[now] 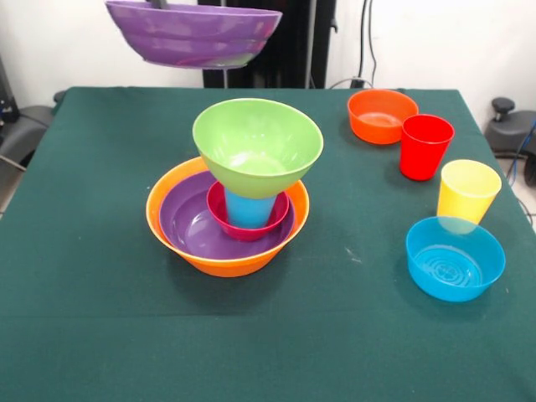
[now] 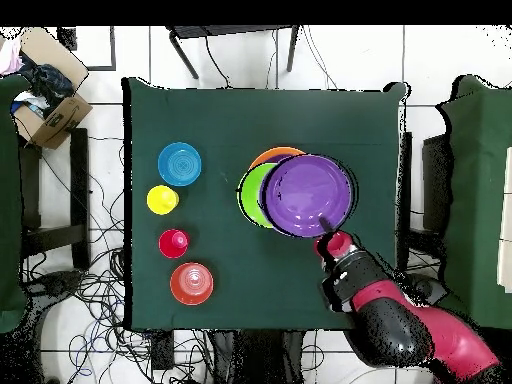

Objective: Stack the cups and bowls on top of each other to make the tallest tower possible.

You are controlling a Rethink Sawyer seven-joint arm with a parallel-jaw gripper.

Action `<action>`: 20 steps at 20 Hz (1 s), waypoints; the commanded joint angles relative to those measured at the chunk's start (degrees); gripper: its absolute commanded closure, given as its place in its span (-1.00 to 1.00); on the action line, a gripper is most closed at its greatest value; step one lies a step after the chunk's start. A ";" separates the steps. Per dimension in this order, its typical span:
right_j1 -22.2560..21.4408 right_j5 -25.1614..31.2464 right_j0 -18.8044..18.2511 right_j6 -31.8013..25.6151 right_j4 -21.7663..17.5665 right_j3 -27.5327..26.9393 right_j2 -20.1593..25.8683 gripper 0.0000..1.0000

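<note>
The tower stands left of the table's middle: a large orange bowl (image 1: 226,264) holds a purple bowl (image 1: 186,222), a small pink-red bowl (image 1: 244,229) and an upright blue cup (image 1: 249,209). A lime green bowl (image 1: 257,146) sits upright on the cup. My gripper (image 2: 326,222) is shut on the rim of a second purple bowl (image 1: 193,33), held high in the air. In the overhead view that bowl (image 2: 308,190) covers most of the tower, leaving slivers of lime green (image 2: 249,195) and orange (image 2: 277,153). In the front view only the gripper's tip (image 1: 157,4) shows.
Loose on the table's other side are a small orange bowl (image 1: 382,115), a red cup (image 1: 425,146), a yellow cup (image 1: 468,191) and a small blue bowl (image 1: 455,258), all upright. A cardboard box (image 2: 50,100) stands off the table.
</note>
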 commanded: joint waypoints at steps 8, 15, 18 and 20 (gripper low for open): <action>15.80 0.63 9.19 2.02 -2.95 -5.54 -5.44 1.00; 17.98 2.71 8.50 -0.59 -4.36 -8.58 -6.53 1.00; 15.84 3.48 7.71 -0.42 -3.83 -8.16 -5.82 1.00; 14.23 4.08 7.36 -0.46 -3.38 -8.12 -5.39 1.00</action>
